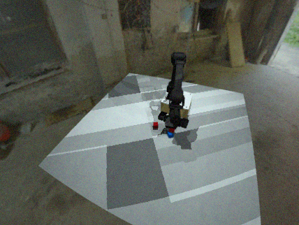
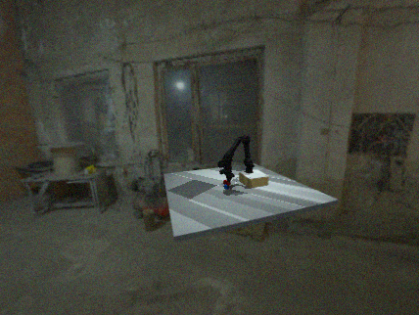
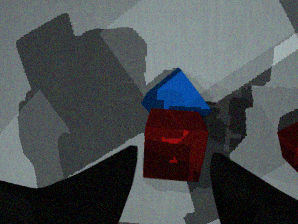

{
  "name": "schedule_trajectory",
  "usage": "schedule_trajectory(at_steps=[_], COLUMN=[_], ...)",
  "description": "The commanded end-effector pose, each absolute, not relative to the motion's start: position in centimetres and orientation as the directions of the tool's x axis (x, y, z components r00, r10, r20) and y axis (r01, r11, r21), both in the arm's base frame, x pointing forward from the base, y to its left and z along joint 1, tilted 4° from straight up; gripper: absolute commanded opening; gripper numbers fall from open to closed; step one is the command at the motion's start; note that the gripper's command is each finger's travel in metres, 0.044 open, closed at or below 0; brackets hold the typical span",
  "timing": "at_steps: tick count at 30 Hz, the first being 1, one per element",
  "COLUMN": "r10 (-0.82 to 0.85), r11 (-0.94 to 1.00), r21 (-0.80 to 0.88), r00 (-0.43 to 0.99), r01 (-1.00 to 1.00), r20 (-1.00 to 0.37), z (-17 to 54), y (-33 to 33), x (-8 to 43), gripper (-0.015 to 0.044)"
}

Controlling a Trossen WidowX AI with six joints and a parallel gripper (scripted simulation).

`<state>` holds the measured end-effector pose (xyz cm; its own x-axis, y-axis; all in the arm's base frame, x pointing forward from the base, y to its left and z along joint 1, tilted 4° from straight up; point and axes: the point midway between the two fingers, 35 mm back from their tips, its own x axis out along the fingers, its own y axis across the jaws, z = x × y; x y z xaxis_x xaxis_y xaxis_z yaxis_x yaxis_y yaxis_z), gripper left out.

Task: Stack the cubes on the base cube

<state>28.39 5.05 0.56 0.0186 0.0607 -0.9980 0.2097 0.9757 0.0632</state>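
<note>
The blue base cube (image 1: 170,135) (image 3: 180,92) stands on the table, one corner pointing away in the wrist view. A red cube (image 1: 172,130) (image 3: 172,167) sits at its near corner, overlapping it in view; the contact beneath is hidden. My gripper (image 3: 174,156) is open around this red cube, with a visible gap between each black finger and the cube's sides. The other red cube (image 1: 155,125) (image 3: 290,140) lies apart on the table, to the left in the top view and at the right edge of the wrist view. The cubes are tiny in the exterior view.
A wooden box with a white top (image 1: 187,100) (image 2: 255,181) stands behind the gripper, at the arm's base. The table (image 1: 209,157) (image 2: 196,220) has light and dark bands and patches. The arm's shadow falls beside the blue cube.
</note>
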Motion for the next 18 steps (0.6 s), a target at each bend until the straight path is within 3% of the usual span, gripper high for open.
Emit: schedule_trajectory(at_steps=[1,13,15,18], r10=[0.062,0.062,0.061,0.059], r11=[0.976,0.976,0.967,0.915], r21=[0.066,0.066,0.064,0.063], r00=[0.025,0.025,0.022,0.022], r01=[0.207,0.207,0.248,0.399], r20=[-0.998,-0.998,-0.998,-0.998], z=[1.4,2.4,2.3,2.9], y=[5.0,5.0,4.4,2.3], x=[28.5,28.5,28.4,28.2], gripper=[0.0205,0.0205,0.0258,0.0265])
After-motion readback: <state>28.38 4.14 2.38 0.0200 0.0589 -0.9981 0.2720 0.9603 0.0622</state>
